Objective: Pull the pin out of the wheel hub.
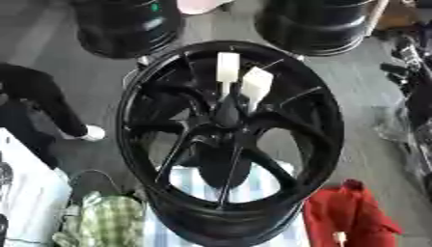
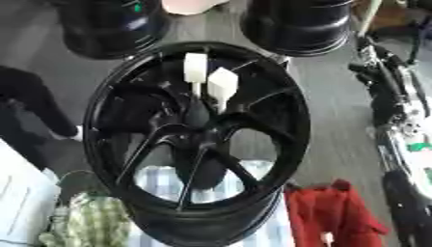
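The black wheel hub (image 1: pixel 317 120) fills the middle of the scene, standing tilted with its open face toward me and its spokes running out from a dark centre. The task's thing sits there: a white pin (image 1: pixel 228 67) rises from the centre toward twelve o'clock, its blocky white head lying over the upper spokes and a thin pale stem leading down into the middle. A second white pin (image 1: pixel 256 85) stands just beside it toward one o'clock, leaning a little to the right, the two heads nearly touching. Both are seated in the hub and nothing touches them.

At about three o'clock, along the right edge, a black and silver right arm (image 2: pixel 397 111) runs up and down, well apart from the hub. I cannot make out its hand, so I cannot tell whether it is released or clenched. The left hand shows nowhere.

The lower rim rests on a blue and white striped cloth (image 1: pixel 257 185) at six o'clock. A red cloth (image 1: pixel 346 214) lies at five o'clock and a green checked cloth (image 1: pixel 110 219) at seven. Beyond the rim stand two more black wheels, one at eleven o'clock (image 1: pixel 127 26) and one at one o'clock (image 1: pixel 317 24)
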You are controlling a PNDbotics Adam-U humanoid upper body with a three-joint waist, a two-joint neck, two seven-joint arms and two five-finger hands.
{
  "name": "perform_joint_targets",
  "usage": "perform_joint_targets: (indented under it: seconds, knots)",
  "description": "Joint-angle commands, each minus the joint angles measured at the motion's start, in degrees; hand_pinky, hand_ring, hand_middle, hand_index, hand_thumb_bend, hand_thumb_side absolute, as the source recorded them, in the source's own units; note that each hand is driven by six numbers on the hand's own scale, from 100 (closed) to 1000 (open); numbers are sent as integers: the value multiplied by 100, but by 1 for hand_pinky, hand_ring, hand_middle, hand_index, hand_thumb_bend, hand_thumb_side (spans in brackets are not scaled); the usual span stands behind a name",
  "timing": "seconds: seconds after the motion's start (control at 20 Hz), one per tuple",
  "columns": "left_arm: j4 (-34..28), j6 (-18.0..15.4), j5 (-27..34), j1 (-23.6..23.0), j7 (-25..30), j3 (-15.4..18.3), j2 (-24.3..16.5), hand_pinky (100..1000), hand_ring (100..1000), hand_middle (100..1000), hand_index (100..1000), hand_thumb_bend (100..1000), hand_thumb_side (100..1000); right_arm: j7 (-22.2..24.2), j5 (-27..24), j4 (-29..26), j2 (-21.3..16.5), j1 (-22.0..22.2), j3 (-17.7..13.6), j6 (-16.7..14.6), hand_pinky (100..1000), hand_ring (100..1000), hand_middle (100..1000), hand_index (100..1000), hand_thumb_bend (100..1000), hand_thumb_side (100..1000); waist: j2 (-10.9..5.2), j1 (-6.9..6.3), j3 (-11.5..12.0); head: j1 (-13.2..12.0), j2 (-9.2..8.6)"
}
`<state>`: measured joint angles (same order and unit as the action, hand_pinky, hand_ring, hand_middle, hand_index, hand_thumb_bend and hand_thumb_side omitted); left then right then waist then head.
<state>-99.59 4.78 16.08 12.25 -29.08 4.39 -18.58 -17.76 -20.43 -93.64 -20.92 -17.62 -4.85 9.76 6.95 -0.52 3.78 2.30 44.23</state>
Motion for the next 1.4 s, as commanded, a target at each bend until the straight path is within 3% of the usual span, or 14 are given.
perform_joint_targets:
  seconds: [0.05, 0.5, 0.85, 1.15, 1.4]
  knots:
    - [-106, 0, -36, 55, 13, 11, -86, 702, 674, 673, 775, 378, 690, 25, 23, -61, -137, -82, -8, -9, 916, 733, 777, 817, 285, 510, -52, 2, 10, 17, -11]
    - [-105, 24, -60, 54, 35, 2, -92, 703, 676, 673, 772, 374, 689, 159, 144, -53, -202, -146, -3, 95, 929, 771, 806, 837, 298, 518, -66, 12, 20, 12, -11]
    - [-89, 34, -64, 31, 47, 3, -104, 703, 677, 672, 771, 369, 690, 627, 191, -79, -458, -394, 39, 375, 940, 792, 823, 856, 276, 524, -88, 21, 21, 13, -11]
    - [-73, 46, -77, -1, 58, -5, -138, 702, 677, 672, 770, 364, 690, 2221, 1026, -1, -1191, -1150, 274, 803, 927, 793, 817, 854, 233, 566, -117, 41, 18, 26, -11]
    - [-60, 56, -84, -18, 73, -18, -164, 702, 677, 672, 770, 360, 691, 3763, 2043, 156, -1565, -1863, 441, 615, 913, 793, 809, 850, 207, 559, -136, 52, 14, 35, -11]
